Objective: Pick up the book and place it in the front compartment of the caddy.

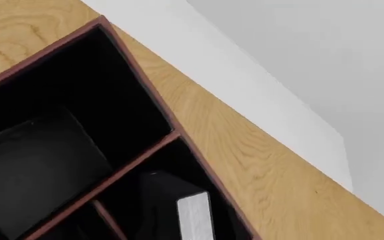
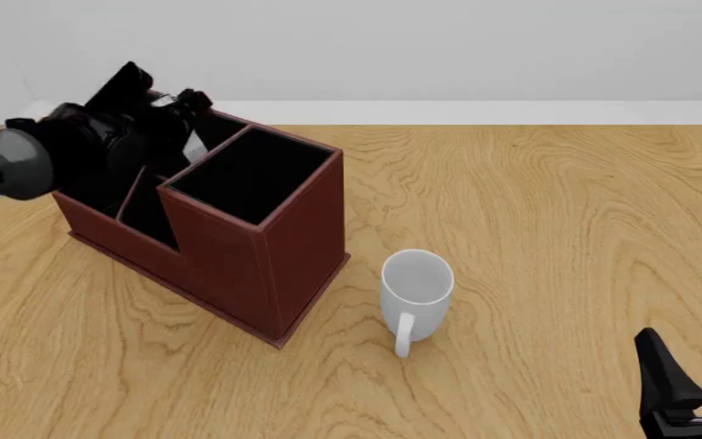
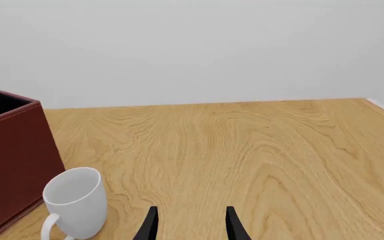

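Your left gripper (image 2: 186,119) is over the caddy (image 2: 253,265); I cannot tell its opening. The book (image 1: 195,215) sits inside a narrow slot.

Your right gripper (image 3: 190,222) is parted and holds nothing.

Bright, even, flat render light, soft faint shadows on the tabletop (image 2: 547,229), no glare, caddy (image 2: 266,247) interior near-black, slight softness.

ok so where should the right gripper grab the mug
Probably the rim wall, from above: the mug stands upright with its mouth open to the top, so one finger can go inside and one outside. Take the right side of the rim, since the handle points toward the arms and the caddy stands close on its left.
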Robot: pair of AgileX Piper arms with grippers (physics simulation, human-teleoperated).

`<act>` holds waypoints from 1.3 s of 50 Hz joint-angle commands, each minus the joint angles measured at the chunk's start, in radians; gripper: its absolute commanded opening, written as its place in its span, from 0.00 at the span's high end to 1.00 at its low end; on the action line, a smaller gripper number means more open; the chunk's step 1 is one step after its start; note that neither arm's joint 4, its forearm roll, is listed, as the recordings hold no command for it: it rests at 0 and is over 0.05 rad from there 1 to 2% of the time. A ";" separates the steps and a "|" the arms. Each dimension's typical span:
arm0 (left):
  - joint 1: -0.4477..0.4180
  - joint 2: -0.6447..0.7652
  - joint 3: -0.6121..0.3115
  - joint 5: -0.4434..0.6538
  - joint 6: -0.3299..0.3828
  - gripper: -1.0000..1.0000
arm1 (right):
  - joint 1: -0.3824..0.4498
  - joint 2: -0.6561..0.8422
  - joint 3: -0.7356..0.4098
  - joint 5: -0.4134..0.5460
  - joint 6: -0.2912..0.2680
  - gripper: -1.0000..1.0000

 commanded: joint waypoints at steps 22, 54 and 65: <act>-0.107 -0.244 0.213 -0.161 -0.012 0.00 | 0.034 -0.001 0.000 0.011 -0.053 0.00; -0.023 -0.770 0.521 -0.221 -0.114 0.00 | 0.064 0.002 0.000 0.043 -0.091 0.00; 0.139 -0.846 0.596 -0.244 -0.050 0.00 | 0.046 0.001 0.000 0.032 -0.052 0.00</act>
